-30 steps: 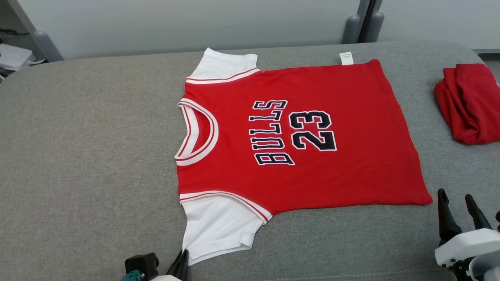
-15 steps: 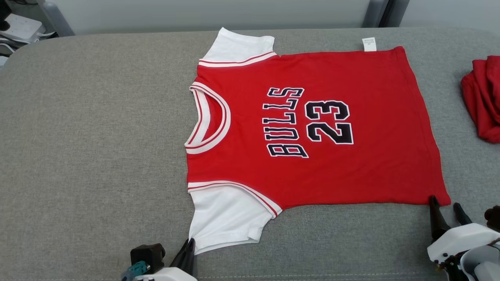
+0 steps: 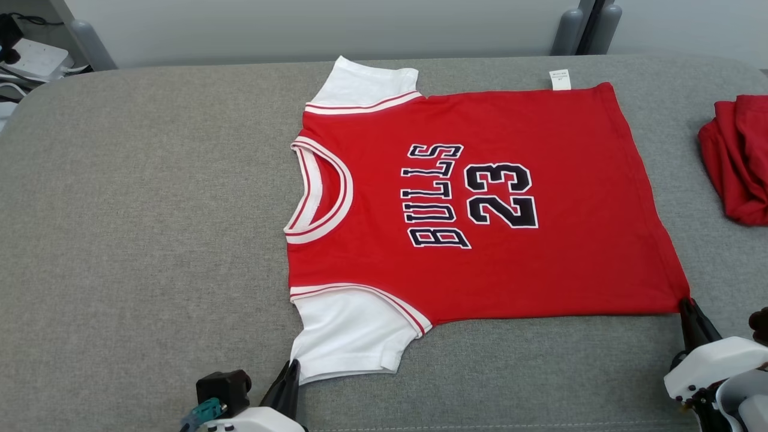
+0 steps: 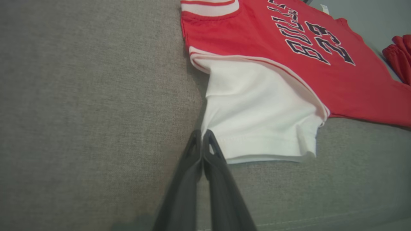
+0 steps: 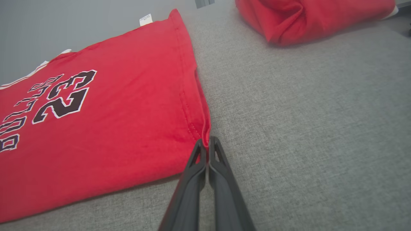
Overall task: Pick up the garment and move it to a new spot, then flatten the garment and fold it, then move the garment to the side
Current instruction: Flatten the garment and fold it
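Observation:
The garment (image 3: 480,270), a red jersey with white sleeves and "BULLS 23" in black, lies flat on the grey cushion, neck toward the left. My left gripper (image 3: 292,366) is at the near white sleeve's outer corner; the left wrist view has its fingertips (image 4: 202,133) pressed together on that corner of the garment (image 4: 263,112). My right gripper (image 3: 686,303) sits at the near right hem corner. In the right wrist view the right gripper (image 5: 207,141) is shut, with the red hem of the garment (image 5: 112,128) pinched between its tips.
A second red cloth (image 3: 738,156) lies bunched at the cushion's right edge. The grey cushion (image 3: 150,210) stretches bare to the left of the jersey. A wall runs along the back, and white devices with cables (image 3: 30,57) sit beyond the far left corner.
My right gripper moved down to the hem corner and went from open to shut on it. The left gripper stayed shut at the sleeve. The head camera shifted a little.

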{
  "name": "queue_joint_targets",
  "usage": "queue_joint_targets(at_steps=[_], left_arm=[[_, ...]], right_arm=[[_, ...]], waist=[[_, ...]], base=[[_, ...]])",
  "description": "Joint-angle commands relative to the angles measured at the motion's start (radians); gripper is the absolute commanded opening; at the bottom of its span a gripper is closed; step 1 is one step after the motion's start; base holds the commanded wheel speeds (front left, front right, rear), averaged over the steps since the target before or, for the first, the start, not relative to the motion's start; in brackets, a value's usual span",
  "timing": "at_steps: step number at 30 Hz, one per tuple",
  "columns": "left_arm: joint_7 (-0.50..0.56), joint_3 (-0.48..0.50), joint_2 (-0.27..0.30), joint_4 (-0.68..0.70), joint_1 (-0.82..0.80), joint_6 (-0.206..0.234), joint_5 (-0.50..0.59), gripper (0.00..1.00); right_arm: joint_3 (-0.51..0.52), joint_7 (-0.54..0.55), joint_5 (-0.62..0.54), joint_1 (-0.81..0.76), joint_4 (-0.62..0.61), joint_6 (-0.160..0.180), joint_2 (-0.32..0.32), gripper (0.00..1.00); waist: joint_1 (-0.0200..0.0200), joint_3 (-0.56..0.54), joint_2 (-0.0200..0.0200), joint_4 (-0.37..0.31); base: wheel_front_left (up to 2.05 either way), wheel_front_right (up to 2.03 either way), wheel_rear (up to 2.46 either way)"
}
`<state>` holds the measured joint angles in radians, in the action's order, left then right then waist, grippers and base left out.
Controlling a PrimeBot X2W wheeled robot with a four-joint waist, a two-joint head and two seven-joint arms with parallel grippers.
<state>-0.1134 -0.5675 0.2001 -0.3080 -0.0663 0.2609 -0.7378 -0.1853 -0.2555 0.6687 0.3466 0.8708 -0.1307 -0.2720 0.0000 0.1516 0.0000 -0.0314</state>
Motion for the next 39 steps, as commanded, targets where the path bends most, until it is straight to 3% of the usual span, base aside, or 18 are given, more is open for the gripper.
queue_joint_targets(at_steps=[1, 6, 16, 19, 21, 24, 29, 39], left_arm=[[-0.001, 0.036, 0.014, 0.032, -0.007, 0.004, -0.01, 0.0], [0.039, 0.042, 0.049, 0.144, 0.039, 0.004, -0.036, 0.0], [0.198, 0.047, 0.187, 0.526, 0.214, 0.065, -0.093, 0.0], [0.216, 0.045, 0.202, 0.562, 0.23, 0.07, -0.099, 0.0], [0.264, 0.046, 0.248, 0.663, 0.271, 0.091, -0.108, 0.0], [0.286, 0.06, 0.264, 0.736, 0.284, 0.102, -0.128, 0.0], [0.256, 0.095, 0.221, 0.735, 0.225, 0.08, -0.16, 0.0], [0.168, 0.096, 0.068, 0.512, -0.025, -0.012, -0.171, 0.0]], right_arm=[[-0.019, -0.006, -0.012, -0.012, -0.032, 0.0, -0.03, 0.0], [-0.017, -0.006, -0.019, -0.076, -0.107, 0.0, -0.062, 0.0], [0.001, -0.006, 0.0, -0.27, -0.274, 0.0, -0.145, 0.0], [-0.006, -0.006, 0.004, -0.289, -0.291, 0.0, -0.157, 0.0], [-0.019, 0.002, 0.032, -0.338, -0.339, 0.0, -0.199, 0.0], [0.0, 0.008, 0.064, -0.36, -0.379, 0.0, -0.227, 0.0], [0.039, 0.036, 0.115, -0.323, -0.408, 0.0, -0.216, 0.0], [0.052, 0.101, 0.118, -0.101, -0.306, 0.0, -0.136, 0.0]], waist=[[0.0, -0.003, 0.0, 0.001], [0.0, -0.016, 0.0, 0.003], [0.0, -0.039, 0.0, 0.015], [0.0, -0.037, 0.0, 0.014], [0.0, -0.032, 0.0, 0.011], [0.0, -0.025, 0.0, 0.006], [0.0, -0.01, 0.0, -0.01], [0.0, 0.045, 0.0, -0.02]], base=[[0.0, 0.0, 0.0], [0.0, 0.0, 0.0], [0.0, 0.0, 0.0], [0.0, 0.0, 0.0], [0.0, 0.0, 0.0], [0.0, 0.0, 0.0], [0.0, 0.0, 0.0], [0.0, 0.0, 0.0]])
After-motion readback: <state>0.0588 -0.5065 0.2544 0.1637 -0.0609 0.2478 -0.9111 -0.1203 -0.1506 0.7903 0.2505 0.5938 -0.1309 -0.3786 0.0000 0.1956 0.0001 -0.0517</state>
